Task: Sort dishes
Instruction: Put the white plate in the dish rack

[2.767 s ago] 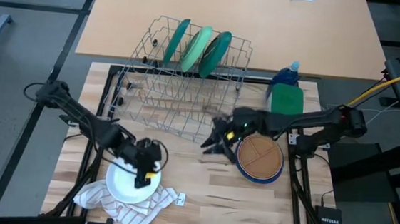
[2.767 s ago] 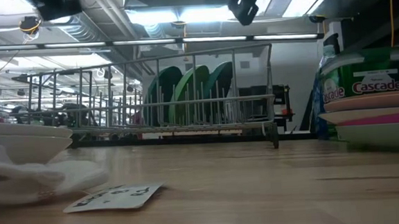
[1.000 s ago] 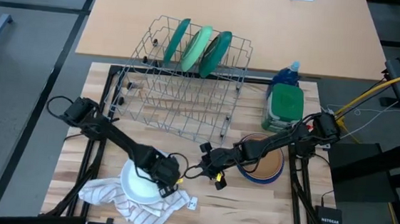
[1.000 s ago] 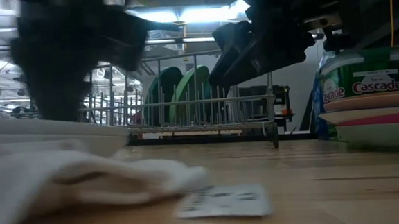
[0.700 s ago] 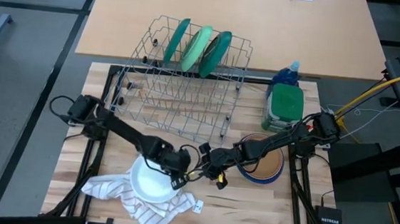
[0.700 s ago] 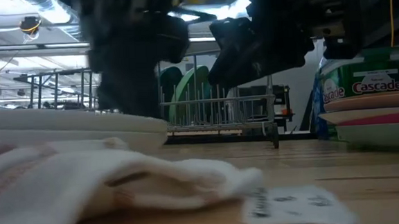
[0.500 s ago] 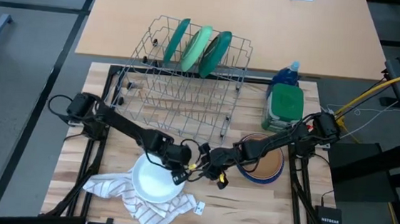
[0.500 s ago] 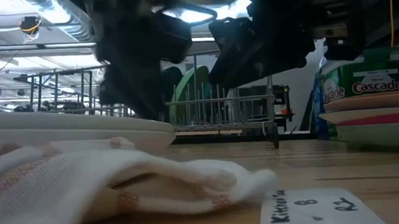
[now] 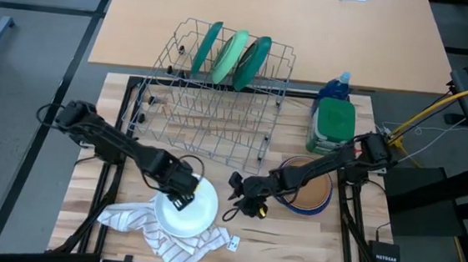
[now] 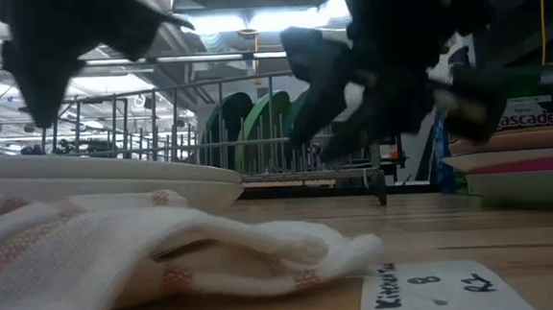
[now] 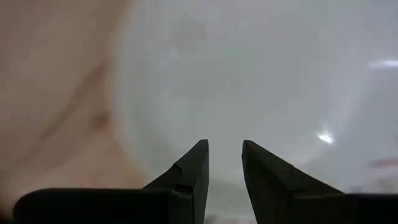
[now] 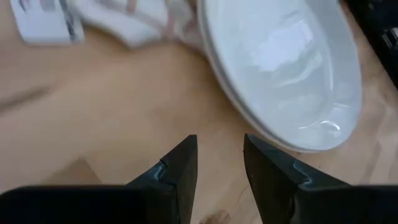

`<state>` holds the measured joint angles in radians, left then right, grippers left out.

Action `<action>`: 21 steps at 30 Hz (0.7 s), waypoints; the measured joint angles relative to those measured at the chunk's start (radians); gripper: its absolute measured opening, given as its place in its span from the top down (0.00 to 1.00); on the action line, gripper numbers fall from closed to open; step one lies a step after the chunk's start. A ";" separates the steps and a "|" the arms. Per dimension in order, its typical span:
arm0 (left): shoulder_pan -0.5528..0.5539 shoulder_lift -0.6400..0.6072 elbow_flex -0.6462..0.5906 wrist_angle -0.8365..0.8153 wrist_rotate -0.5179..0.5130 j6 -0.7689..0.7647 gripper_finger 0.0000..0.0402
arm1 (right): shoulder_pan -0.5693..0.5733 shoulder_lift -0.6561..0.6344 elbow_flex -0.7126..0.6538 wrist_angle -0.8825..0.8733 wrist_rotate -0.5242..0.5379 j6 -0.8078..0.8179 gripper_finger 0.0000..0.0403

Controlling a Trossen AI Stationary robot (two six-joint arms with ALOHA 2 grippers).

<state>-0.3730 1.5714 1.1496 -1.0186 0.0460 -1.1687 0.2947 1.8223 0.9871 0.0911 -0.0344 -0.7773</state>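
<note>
Tag [image 10: 446,292] beside cloth [image 10: 119,256] reads "Kitchen 8 R2".

Two slim black jointed arms, each with a yellow marking near its wrist, end in dark wedge-shaped jaws.

wire rack [image 9: 210,117], striped cloth [image 9: 163,234], (perhaps detergent) bottle [image 9: 335,86]

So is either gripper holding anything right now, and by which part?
Nothing is held. The left gripper hovers open over the white plate; the right gripper is open over bare table beside its rim.
</note>
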 joint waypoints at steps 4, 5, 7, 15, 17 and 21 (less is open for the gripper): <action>-0.029 -0.008 0.000 -0.156 -0.082 -0.075 0.78 | 0.000 0.059 0.000 0.064 0.043 -0.069 0.67; -0.034 -0.008 0.000 -0.182 -0.103 -0.090 0.78 | 0.000 0.071 0.000 0.085 0.047 -0.077 0.67; -0.040 -0.008 -0.001 -0.213 -0.141 -0.124 0.78 | 0.000 0.091 0.000 0.119 0.053 -0.096 0.67; -0.046 -0.008 -0.122 -0.141 -0.179 -0.220 0.78 | 0.000 0.104 0.000 0.155 0.053 -0.104 0.67; -0.045 -0.008 -0.153 -0.117 -0.179 -0.222 0.78 | 0.000 0.104 0.000 0.154 0.053 -0.104 0.67; -0.045 -0.008 -0.214 -0.017 -0.167 -0.223 0.78 | 0.000 0.104 0.000 0.154 0.053 -0.104 0.67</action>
<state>-0.4179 1.5635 0.9355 -1.0360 -0.1205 -1.3915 0.2943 1.9266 0.9867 0.2451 0.0181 -0.8814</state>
